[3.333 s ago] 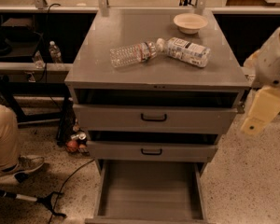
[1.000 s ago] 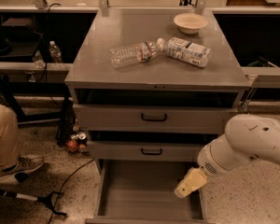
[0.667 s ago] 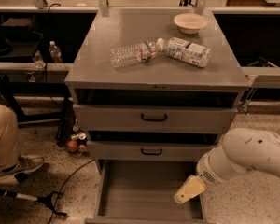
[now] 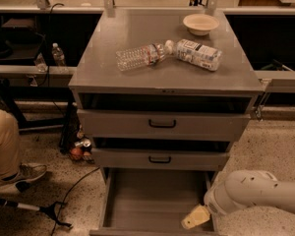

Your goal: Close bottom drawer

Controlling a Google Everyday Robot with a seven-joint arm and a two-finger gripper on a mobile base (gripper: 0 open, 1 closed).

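1. Nearest the cam: bottom drawer (image 4: pixel 147 200) stood fully out toward the viewer, its plain grey interior on show. Its front panel lay along the lower frame edge, mostly cropped.
2. Gripper (image 4: pixel 195 217) — a cream-coloured tip — sat low at the drawer's front right corner, close to the right wall. It was prob. just over the drawer floor, though contact couldn't be made out. Whether it was spread or closed wasn't readable from this angle.
3. The white arm (image 4: pixel 258 191) stretched from the right frame edge to that gripper, above the speckled floor (image 4: pixel 275 141) beside the cabinet.
4. Left foreground: a black-and-white tool (image 4: pixel 39 209) lay on the floor, w/ a dark cable (image 4: pixel 71 188) curving from it toward the cabinet.
5. Behind that, at the left edge, were a person's shoe (image 4: pixel 20 175) and a leg in tan trousers (image 4: pixel 2 141).
6. Middle drawer (image 4: pixel 123 159), w/ a small black handle (image 4: pixel 160 160), sat directly above the open one, a dark gap over it.
7. Top drawer (image 4: pixel 118 123) had the taller front and a wider black handle (image 4: pixel 162 124) — also a dark gap above.
8. Cans (image 4: pixel 78 150) stood on the floor by the cabinet's left side.
9. On the cabinet top (image 4: pixel 137 77), a clear water bottle (image 4: pixel 140 56) lay on its side, cap end touching or nearly touching a labelled plastic bottle, also lying down.
10. Further back on the top, at the right rear, was a pale bowl (image 4: pixel 200 23), upright.
11. Farthest, on the left: a small bottle (image 4: pixel 58 55) upright on a low ledge.
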